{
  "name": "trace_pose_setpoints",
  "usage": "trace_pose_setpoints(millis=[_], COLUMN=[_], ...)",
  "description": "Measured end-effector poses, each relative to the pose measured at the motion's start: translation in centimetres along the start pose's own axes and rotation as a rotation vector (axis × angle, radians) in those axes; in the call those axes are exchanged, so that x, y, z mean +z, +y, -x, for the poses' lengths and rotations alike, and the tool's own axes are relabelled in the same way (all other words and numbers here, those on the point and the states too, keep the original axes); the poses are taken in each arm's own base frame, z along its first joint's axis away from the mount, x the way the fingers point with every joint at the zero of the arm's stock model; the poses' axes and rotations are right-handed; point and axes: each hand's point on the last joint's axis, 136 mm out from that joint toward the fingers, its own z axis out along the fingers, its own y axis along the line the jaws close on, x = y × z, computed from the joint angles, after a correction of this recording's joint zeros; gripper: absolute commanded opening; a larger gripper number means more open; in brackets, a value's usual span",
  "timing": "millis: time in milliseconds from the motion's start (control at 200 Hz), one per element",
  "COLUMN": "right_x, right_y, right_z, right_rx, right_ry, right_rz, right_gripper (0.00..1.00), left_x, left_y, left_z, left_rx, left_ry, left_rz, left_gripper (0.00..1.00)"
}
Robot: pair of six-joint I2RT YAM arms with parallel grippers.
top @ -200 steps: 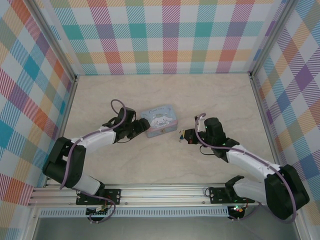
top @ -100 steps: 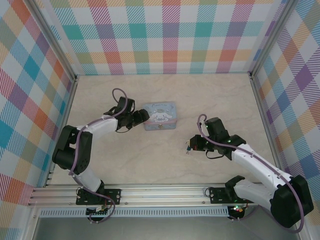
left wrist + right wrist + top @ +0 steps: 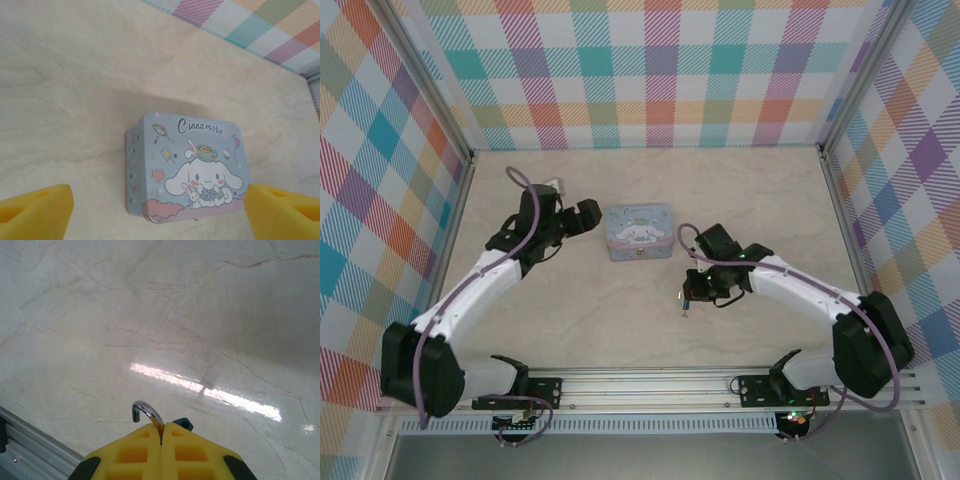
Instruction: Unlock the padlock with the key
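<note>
Right gripper [image 3: 161,427] first: both yellow fingers [image 3: 132,450] are pressed flat together, pinching the padlock [image 3: 151,412] by its thin silver shackle. The hook curls up and to the left from the seam between the pads in my right wrist view, bottom centre of the frame. A sliver of the dark teal body peeks out just right of the seam.

In the top view that arm comes up from its base at the bottom right, bends at the elbow near the right edge, and then runs left. That puts the right gripper [image 3: 692,290] just right of the frame's centre, low over the marble table [image 3: 620,330].

Left gripper [image 3: 585,215] sits upper left of centre. Its arm stretches up from the bottom left corner and the tip points right at the pale blue cartoon tin [image 3: 640,231]. Those jaws are spread wide. My left wrist view has one yellow finger [image 3: 35,210] in each bottom corner, with the tin between and beyond them, touching neither.

So the padlock is in my right fingers, well apart from the left gripper, below and right of the tin.

Hard to see stuff:
- Most of the lock body is buried behind my pads.
- From above, a small dark bit [image 3: 685,309] hangs just under the right fingers, too tiny for me to say what it is.
- The tin's near right corner is hidden behind a finger in the left wrist view.
</note>
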Motion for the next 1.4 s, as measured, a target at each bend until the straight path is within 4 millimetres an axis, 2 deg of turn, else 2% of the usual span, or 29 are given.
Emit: trace_pose_setpoints(millis=[185,310,490,695,975,1105,1190,1400], right_x=[2.2,3.5,5.1,6.4,7.0,7.3,7.4,7.0], right_y=[-0.4,-0.7,-0.5,-0.2,0.4,0.4,0.4,0.4], right_z=[0.6,0.7,1.1,2.2,2.7,2.9,2.9,3.1], right_rx=[-0.004,-0.001,0.005,0.009,0.01,0.01,0.012,0.006], right_ry=[0.068,0.097,0.123,0.137,0.15,0.16,0.161,0.148], right_rz=[-0.044,-0.055,-0.048,-0.045,-0.028,-0.027,-0.028,-0.037], right_gripper=[0.04,0.04,0.04,0.04,0.06,0.1,0.17,0.27], left_x=[-3.3,-4.7,-6.1,-6.3,-6.5,-6.8,-6.9,-7.1], left_y=[1.8,3.0,3.8,4.3,4.6,4.7,4.8,4.8], left_z=[-0.9,-1.7,-1.8,-2.1,-2.5,-2.5,-2.5,-2.3], left_rx=[0.023,0.037,0.053,0.061,0.061,0.062,0.062,0.063], left_ry=[-0.022,-0.015,-0.027,-0.018,-0.015,-0.024,-0.03,-0.039], left_rz=[0.06,0.104,0.138,0.161,0.168,0.169,0.173,0.175], left_gripper=[0.89,0.89,0.89,0.89,0.89,0.89,0.9,0.9])
